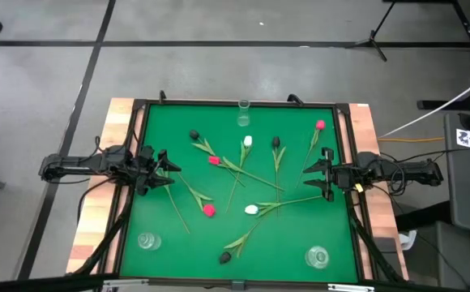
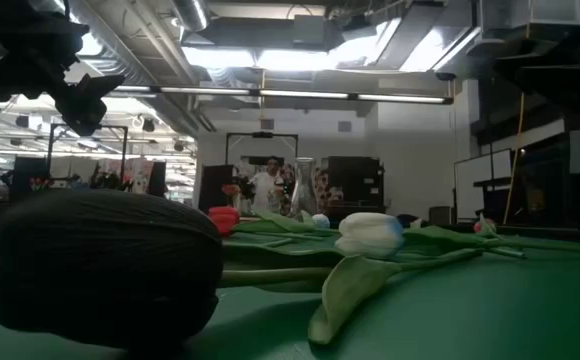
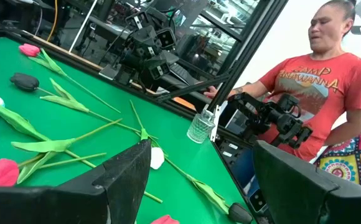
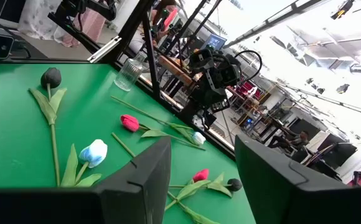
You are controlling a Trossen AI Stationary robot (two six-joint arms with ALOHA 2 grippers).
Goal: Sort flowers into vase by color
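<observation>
Artificial tulips with thin green stems and leaves lie scattered across the middle of the green felt worktop (image 1: pixel 300 235), none of them in a vase. Three pink-red heads show: one near the far right (image 1: pixel 321 125), one at the centre left (image 1: pixel 214 161) and one nearer the front (image 1: pixel 209 211). Two white heads lie at the centre (image 1: pixel 248 141) and just right of the front pink-red one (image 1: pixel 252 209). Three black heads lie at the far left (image 1: pixel 194 135), at the centre right (image 1: pixel 275 142) and at the front edge (image 1: pixel 225 257); several stems cross one another in the middle.

Three small clear glass vases stand at the worktop's rim: one at the far middle (image 1: pixel 244 105), one at the front left (image 1: pixel 147 241) and one at the front right (image 1: pixel 317 258). A low black frame borders the felt.

The left gripper (image 1: pixel 164 168) hovers at the left edge, its fingers (image 3: pixel 127 177) spread wide and holding nothing. The right gripper (image 1: pixel 318 177) hovers at the right edge, fingers (image 4: pixel 149 171) parted and empty too.

Beyond the worktop's front edge stands a person in a red T-shirt (image 3: pixel 317 93); its print seems to read "CAMP" over a longer word I cannot make out.
</observation>
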